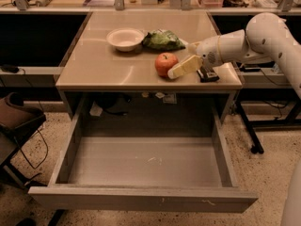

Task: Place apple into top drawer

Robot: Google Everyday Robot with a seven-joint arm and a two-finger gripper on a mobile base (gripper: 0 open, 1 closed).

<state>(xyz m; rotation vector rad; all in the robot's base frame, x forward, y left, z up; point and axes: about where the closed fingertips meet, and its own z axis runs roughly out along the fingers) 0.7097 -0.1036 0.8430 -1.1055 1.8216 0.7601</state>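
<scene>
The red-orange apple [165, 63] stands on the tan table [108, 69], right of the middle. My gripper [178, 60] comes in from the right on the white arm and is open. One pale finger [184, 66] lies low along the apple's front right side, touching or nearly touching it. The other finger is behind the apple, near the green bag. The top drawer [141, 202] is pulled fully out below the table, and its grey inside [146, 161] holds nothing.
A white bowl [125, 38] and a green leafy bag [162, 40] sit behind the apple. A small black object [207, 75] lies under the arm at the table's right edge. A dark chair [19, 121] stands at the left, and a desk frame [254, 126] at the right.
</scene>
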